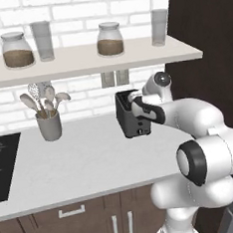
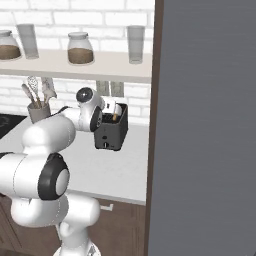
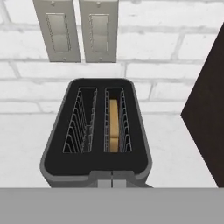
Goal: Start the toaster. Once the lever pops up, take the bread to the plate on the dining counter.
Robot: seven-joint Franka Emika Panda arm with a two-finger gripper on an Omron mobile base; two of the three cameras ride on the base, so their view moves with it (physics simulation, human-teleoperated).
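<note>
Now, toaster (image 1: 133, 116): dark boxy body standing on the white bench (image 1: 82, 156) close to the brick wall, just below two wall switch plates (image 3: 76, 29); two slots open on top.
Bread (image 3: 113, 124): tan slice sitting upright in the right-hand slot as the hand view shows it, sunk within the wire guides; the other slot holds nothing.
End effector (image 2: 111, 111): poised directly over the near end of the toaster, pointing down at the slots; I cannot tell whether its fingers are apart or together, since the tips are not clear in any view.
Arm: bent forward over the bench, its wrist covering the toaster's right side in the left base view.
Utensil holder (image 1: 49, 125): grey cup of spoons and a whisk, well left of the toaster.
Shelf (image 1: 83, 59): above the toaster, carrying two lidded jars (image 1: 109, 39) and two glasses (image 1: 42, 41).
Dark panel (image 3: 208, 118): rises just right of the toaster.
</note>
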